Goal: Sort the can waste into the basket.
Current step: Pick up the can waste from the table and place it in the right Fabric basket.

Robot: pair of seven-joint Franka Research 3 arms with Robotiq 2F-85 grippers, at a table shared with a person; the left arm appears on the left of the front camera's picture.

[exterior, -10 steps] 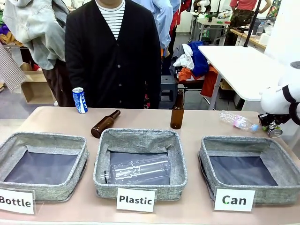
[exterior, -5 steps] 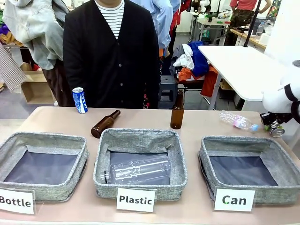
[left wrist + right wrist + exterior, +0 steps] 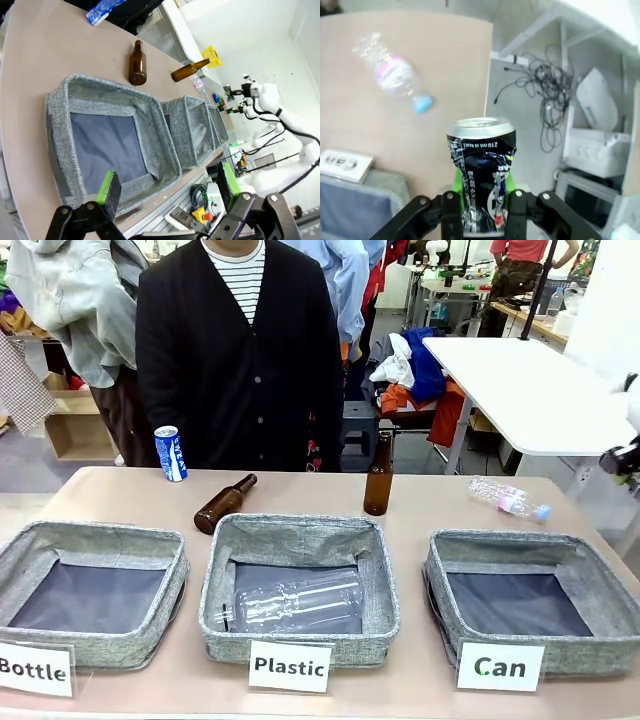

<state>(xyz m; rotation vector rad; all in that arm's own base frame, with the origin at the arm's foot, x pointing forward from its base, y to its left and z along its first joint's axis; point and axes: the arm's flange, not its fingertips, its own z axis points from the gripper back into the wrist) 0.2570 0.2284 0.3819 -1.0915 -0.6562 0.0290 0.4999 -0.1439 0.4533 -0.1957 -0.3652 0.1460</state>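
Three rectangular baskets of grey woven fabric with dark flat bases stand in a row across the lower part of the front view. Each has a white card: the Bottle basket (image 3: 100, 536) at lower left, the Plastic basket (image 3: 300, 535) in the middle, and the Can basket (image 3: 510, 545) at lower right, its base bare.

There are two cans. The blue-and-white can (image 3: 170, 453), a smooth cylinder, stands upright at the far left of the tabletop (image 3: 450, 510), in front of a person (image 3: 240, 350) in a dark cardigan. The crushed can (image 3: 481, 175), dented silver metal with dark multicolour print, is at lower centre of the right wrist view. The right end effector (image 3: 482, 197) is clamped on its sides and holds it upright off the tabletop, with a corner of the Can basket at lower left.

There are two brown glass bottles: a lying bottle (image 3: 224, 503) left of centre and an upright bottle (image 3: 378, 475) behind the Plastic basket.

There are two clear plastic bottles, both crinkled: a loose bottle (image 3: 508, 500) lying at right behind the Can basket, and a sorted bottle (image 3: 300, 602) inside the Plastic basket.

The left end effector (image 3: 167, 185) is spread wide with nothing between its green pads.
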